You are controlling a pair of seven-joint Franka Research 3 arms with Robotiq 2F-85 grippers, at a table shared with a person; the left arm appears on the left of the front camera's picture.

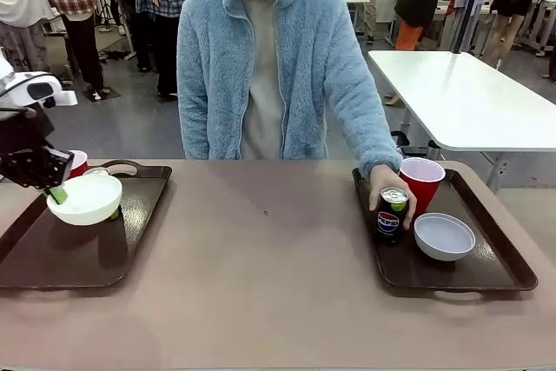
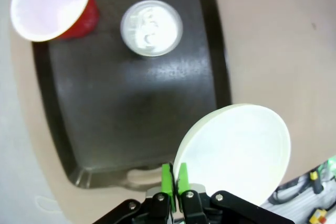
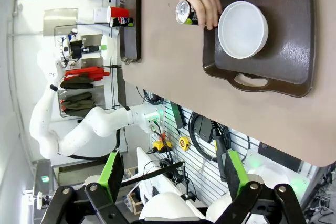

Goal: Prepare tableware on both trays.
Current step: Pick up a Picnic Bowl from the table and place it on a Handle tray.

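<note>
My left gripper is shut on the rim of the white bowl and holds it just above the left tray. In the left wrist view the green pads pinch the bowl's edge, above the tray, a drink can and a red cup. On the right tray stand a red cup, a pale grey-blue bowl and a can with the person's hand around it. My right gripper hangs open well off to the side of that tray.
The person in a pale blue fleece stands at the table's far edge. Bare tabletop lies between the trays. Another white table stands behind on the right. My left arm shows far off in the right wrist view.
</note>
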